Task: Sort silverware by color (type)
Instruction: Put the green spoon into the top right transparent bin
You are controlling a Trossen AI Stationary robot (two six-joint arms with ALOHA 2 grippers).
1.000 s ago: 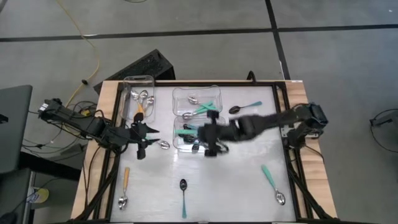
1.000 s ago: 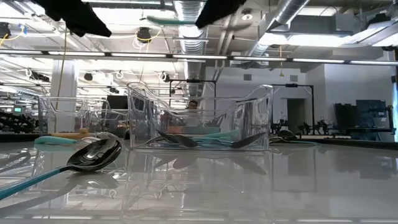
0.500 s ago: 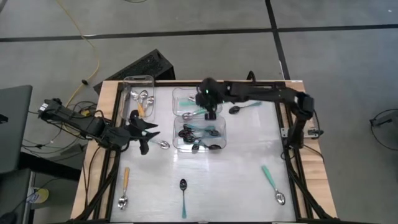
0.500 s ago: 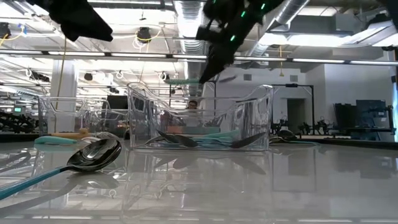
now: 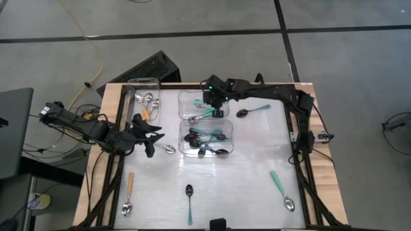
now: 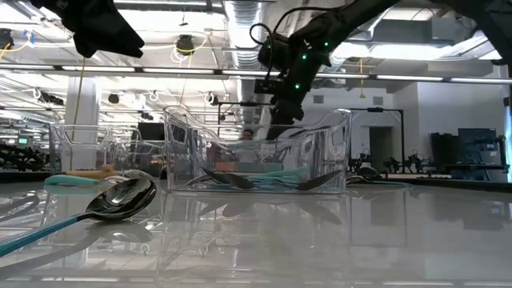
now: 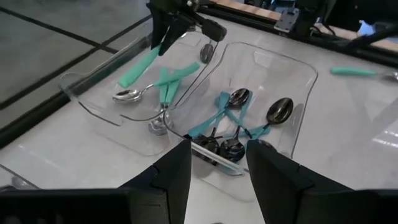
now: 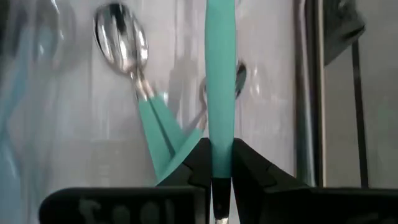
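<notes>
Silverware sorting is mid-drop: the right gripper (image 5: 215, 101), pinching a teal-handled spoon (image 8: 219, 81), hovers over the twelve-o'clock tub (image 5: 186, 97), needing only release, while the left gripper (image 5: 153, 133) waits half-spread at nine.

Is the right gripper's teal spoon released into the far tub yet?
Not released. The right gripper is shut on the teal-handled spoon, holding it above the far tub, where other teal-handled silver spoons lie.
</notes>
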